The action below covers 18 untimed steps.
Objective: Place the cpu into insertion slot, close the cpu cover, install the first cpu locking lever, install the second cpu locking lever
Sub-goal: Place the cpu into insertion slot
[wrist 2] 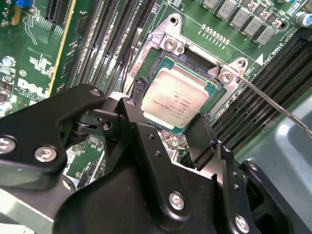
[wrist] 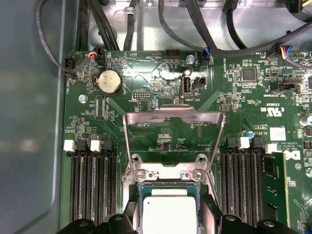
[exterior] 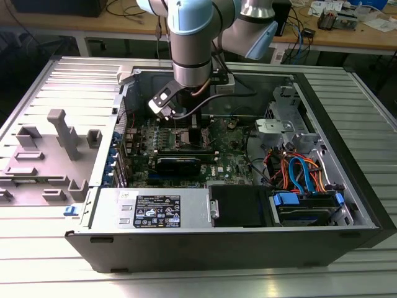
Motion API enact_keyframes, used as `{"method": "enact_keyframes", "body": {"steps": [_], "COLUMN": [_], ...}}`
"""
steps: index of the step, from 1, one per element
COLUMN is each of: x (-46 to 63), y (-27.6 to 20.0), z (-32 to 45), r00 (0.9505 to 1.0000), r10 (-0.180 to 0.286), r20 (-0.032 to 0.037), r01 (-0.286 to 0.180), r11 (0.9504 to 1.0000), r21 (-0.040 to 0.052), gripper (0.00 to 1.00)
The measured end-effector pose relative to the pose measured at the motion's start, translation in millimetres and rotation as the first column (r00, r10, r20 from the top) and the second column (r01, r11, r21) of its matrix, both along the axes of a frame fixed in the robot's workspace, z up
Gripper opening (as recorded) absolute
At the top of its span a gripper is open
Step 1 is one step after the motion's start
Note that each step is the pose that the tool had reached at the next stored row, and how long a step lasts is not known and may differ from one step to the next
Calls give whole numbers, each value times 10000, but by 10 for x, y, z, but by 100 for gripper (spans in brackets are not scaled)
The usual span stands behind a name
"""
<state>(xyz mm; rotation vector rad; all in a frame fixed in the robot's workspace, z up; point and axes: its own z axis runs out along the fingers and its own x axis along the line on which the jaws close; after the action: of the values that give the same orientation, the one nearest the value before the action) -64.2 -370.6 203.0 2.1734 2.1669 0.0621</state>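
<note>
Cpu cover [wrist: 173, 117] stood hinged up, so the insertion slot [wrist 2: 168, 45] was clear between the memory slots [wrist: 90, 185]. End effector [wrist 2: 167, 105] pinched the cpu [wrist 2: 175, 95] by opposite edges. The chip lay level in the slot, apparently seated.

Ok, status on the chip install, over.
Tool low astride small square silver-tan chip, grip unclear. Chip lies in square dark silver-rimmed socket. Thin silver frame cover stands open. No obstruction seen.
</note>
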Motion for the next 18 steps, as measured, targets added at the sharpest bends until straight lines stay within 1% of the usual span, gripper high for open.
{"method": "enact_keyframes", "body": {"steps": [6,7,9,10,11,13,16,17,18], "x": [0,0,1,1,1,1,-16,-28,-30], "y": [0,0,0,0,1,0,0,0,0], "z": [127,162,206,217,218,220,221,221,221], "r00": [10000,10000,10000,10000,10000,10000,10000,10000,9999], "r10": [1,0,0,0,0,0,1,1,2], "r20": [0,1,-1,-1,0,-2,-12,-61,-111], "r01": [-1,0,0,0,0,0,-1,-1,-2], "r11": [10000,10000,10000,10000,10000,10000,10000,10000,10000], "r21": [-1,1,1,3,3,1,-1,0,-2], "gripper": [62,62,62,53,41,41,23,11,11]}}
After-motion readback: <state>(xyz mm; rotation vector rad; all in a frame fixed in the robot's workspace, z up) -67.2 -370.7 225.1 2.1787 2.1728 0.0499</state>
